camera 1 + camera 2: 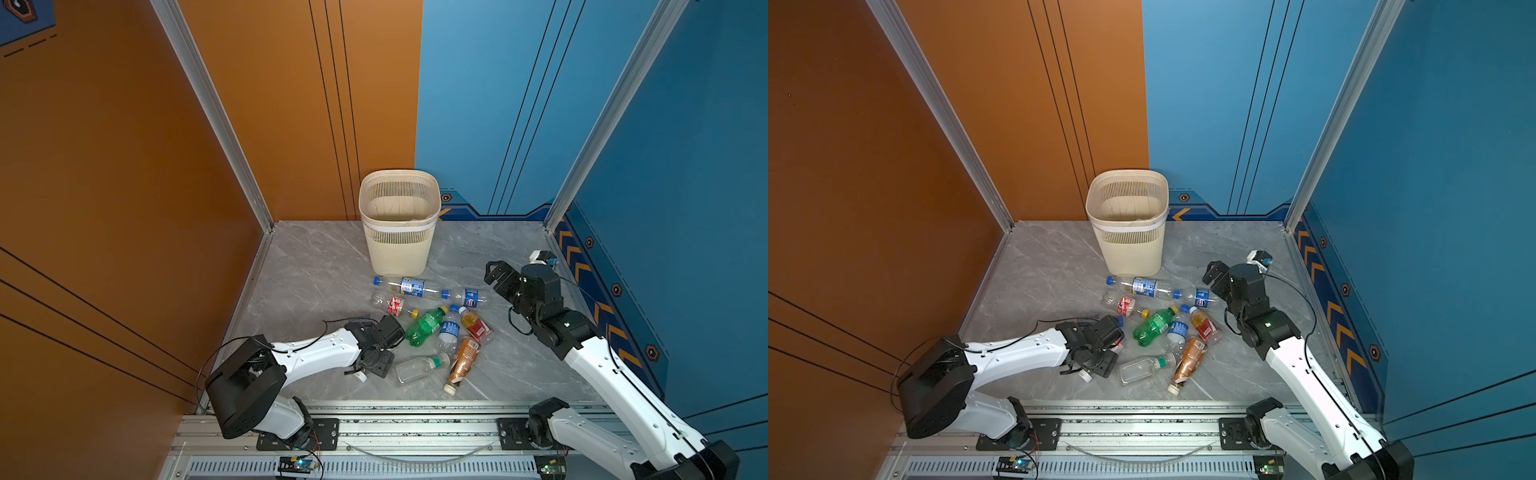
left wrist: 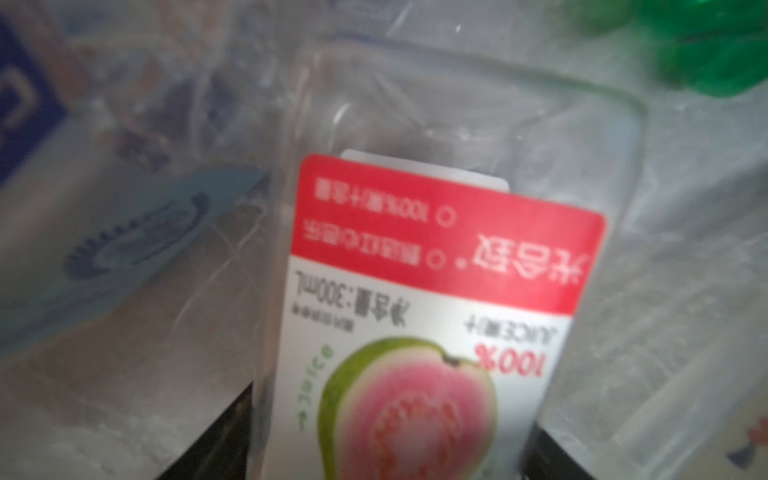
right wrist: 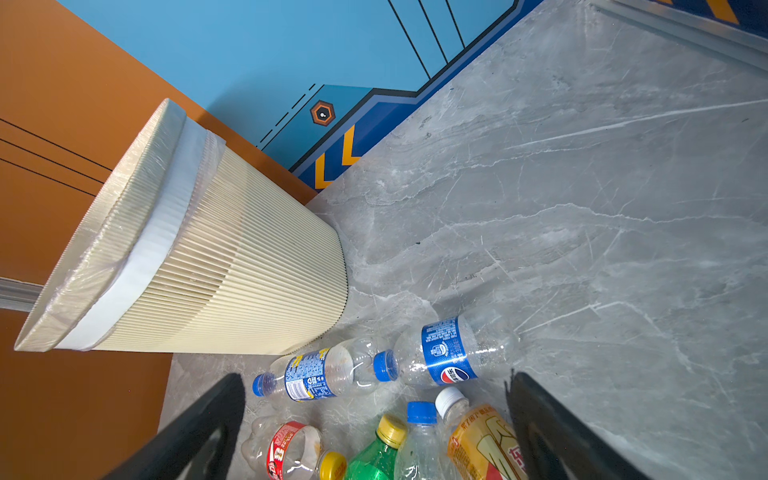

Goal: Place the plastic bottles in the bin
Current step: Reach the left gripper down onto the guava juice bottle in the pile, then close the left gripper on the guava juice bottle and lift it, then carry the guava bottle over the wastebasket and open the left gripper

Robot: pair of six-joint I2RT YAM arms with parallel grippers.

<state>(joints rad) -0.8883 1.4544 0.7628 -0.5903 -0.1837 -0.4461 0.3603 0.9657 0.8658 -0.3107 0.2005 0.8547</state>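
Observation:
The cream slatted bin [image 1: 399, 253] [image 1: 1128, 253] [image 3: 232, 274] stands upright at the back. Several plastic bottles lie in front of it: a green one [image 1: 424, 326], a Pepsi one [image 3: 446, 353], an orange one [image 1: 463, 361] and a clear one with a green cap [image 1: 417, 369]. My left gripper [image 1: 365, 368] [image 2: 395, 419] is low on the floor, closing on a clear guava juice bottle [image 2: 436, 270]. In both top views little but that bottle's white cap [image 1: 360, 376] shows. My right gripper [image 1: 493, 272] [image 3: 374, 380] hangs open above the right of the pile, holding nothing.
The grey marble floor [image 1: 316, 266] is walled by an orange panel on the left and blue panels behind and right. An aluminium rail [image 1: 415, 419] with both arm bases runs along the front. Bare floor lies left of the bin and at the right rear.

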